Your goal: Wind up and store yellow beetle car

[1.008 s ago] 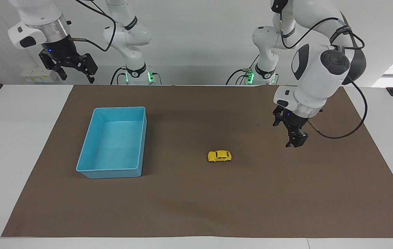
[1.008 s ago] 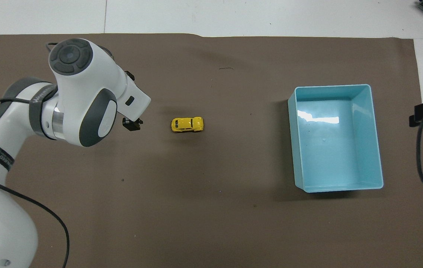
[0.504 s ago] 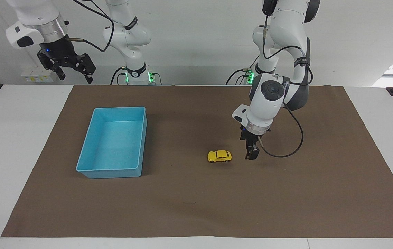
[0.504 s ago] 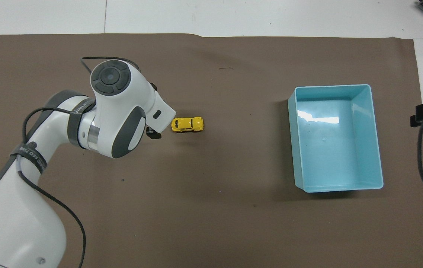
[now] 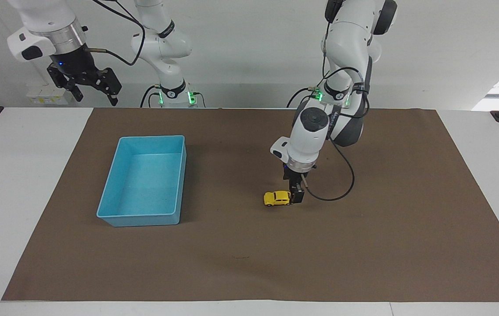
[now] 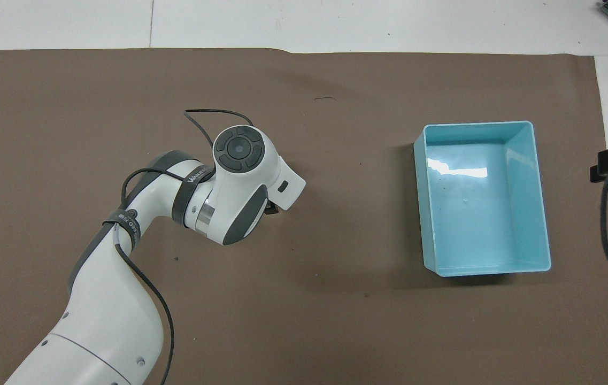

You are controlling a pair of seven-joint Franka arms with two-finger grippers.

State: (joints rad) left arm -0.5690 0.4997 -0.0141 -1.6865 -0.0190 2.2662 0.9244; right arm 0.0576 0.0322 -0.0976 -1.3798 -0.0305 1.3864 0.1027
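The yellow beetle car (image 5: 276,198) stands on its wheels on the brown mat, about mid-table, well apart from the light-blue bin (image 5: 144,180). My left gripper (image 5: 296,197) is down at mat level, open, at the car's end that faces the left arm's end of the table, its fingers right against that end. In the overhead view the left arm's wrist (image 6: 239,182) covers the car completely. My right gripper (image 5: 95,93) hangs open and empty, high over the table's edge at the right arm's end, and waits.
The bin (image 6: 483,214) is empty and lies toward the right arm's end of the table. A brown mat (image 5: 363,245) covers most of the white table. The left arm's black cable (image 5: 341,188) loops beside its wrist.
The left arm has swept in from its own end of the table and lowered, bringing its gripper right up to the car. The car and the bin have stayed put. The right arm has barely moved.
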